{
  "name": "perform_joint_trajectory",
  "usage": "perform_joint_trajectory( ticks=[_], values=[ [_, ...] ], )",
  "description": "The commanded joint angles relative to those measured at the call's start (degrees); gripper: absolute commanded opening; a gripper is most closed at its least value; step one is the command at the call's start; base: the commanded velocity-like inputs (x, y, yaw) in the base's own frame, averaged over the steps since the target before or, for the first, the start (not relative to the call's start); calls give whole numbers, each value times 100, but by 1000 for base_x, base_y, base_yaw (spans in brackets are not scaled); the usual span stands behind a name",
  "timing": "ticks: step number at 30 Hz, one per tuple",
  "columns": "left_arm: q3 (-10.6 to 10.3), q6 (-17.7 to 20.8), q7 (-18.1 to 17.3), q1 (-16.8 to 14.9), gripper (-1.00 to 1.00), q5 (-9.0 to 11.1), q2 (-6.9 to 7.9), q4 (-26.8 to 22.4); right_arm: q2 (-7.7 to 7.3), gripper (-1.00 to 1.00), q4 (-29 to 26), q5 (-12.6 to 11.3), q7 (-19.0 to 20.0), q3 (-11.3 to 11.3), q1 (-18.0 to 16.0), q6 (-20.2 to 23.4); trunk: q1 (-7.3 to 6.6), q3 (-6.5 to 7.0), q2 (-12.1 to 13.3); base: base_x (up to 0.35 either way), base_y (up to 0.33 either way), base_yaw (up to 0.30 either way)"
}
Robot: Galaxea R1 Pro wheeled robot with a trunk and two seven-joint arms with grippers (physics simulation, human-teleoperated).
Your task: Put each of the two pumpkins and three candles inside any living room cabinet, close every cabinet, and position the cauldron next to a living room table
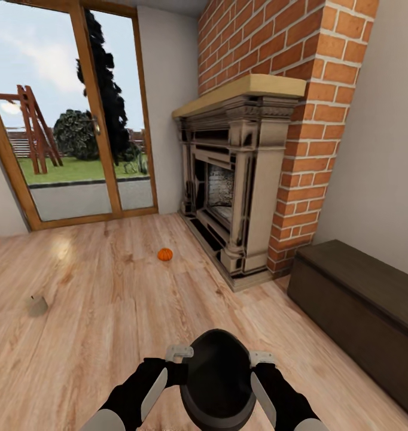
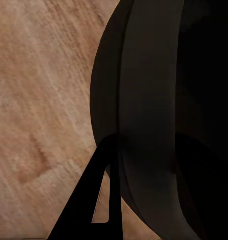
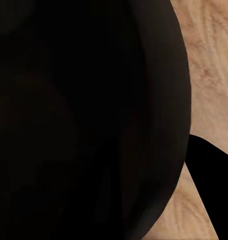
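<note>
Holding the black cauldron point(image 1: 218, 378) between them, the left gripper point(image 1: 179, 354) and the right gripper point(image 1: 261, 359) press against its opposite sides at the 6 o'clock edge of the head view, its open mouth facing up. Whether either gripper's fingers are apart or clamped on the pot I cannot tell; in the left wrist view one dark finger point(image 2: 101, 200) lies along the cauldron's curved wall point(image 2: 144, 115), and in the right wrist view the cauldron point(image 3: 83, 120) blocks nearly everything, with a strip of plank floor point(image 3: 206, 65) beside it.

A pumpkin point(image 1: 164, 254) sits alone on the wooden floor point(image 1: 108, 335) at about 11 o'clock from the cauldron, well apart from it and near the hearth of the fireplace point(image 1: 234, 185). A small tan candle point(image 1: 37, 305) stands on the floor at about 10 o'clock, well apart from the pumpkin. The fireplace and its brick chimney point(image 1: 288, 108) rise at 12 to 1 o'clock. The low dark-brown cabinet point(image 1: 359, 305) runs along the wall at 2 to 3 o'clock, just beside the brick, its front shut. A glass patio door point(image 1: 78, 120) fills the 10 to 11 o'clock corner.
</note>
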Motion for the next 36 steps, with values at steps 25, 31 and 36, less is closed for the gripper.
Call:
perform_joint_trajectory(
  ticks=[25, 31, 36],
  values=[
    [0, 30, 41, -3, -100, -94, 5, 2, -4, -100, -34, -46, -37, 39, -4, 30, -2, -5, -3, 0, 0, 290],
    [0, 30, 44, -3, -100, -94, 5, 2, -4, -100, -34, -46, -37, 39, -4, 30, -2, -5, -3, 0, 0, 290],
    [0, 30, 43, -3, -100, -94, 5, 2, -4, -100, -40, -46, -27, 38, -4, 14, -2, -5, -3, 0, 0, 232]
  ],
)
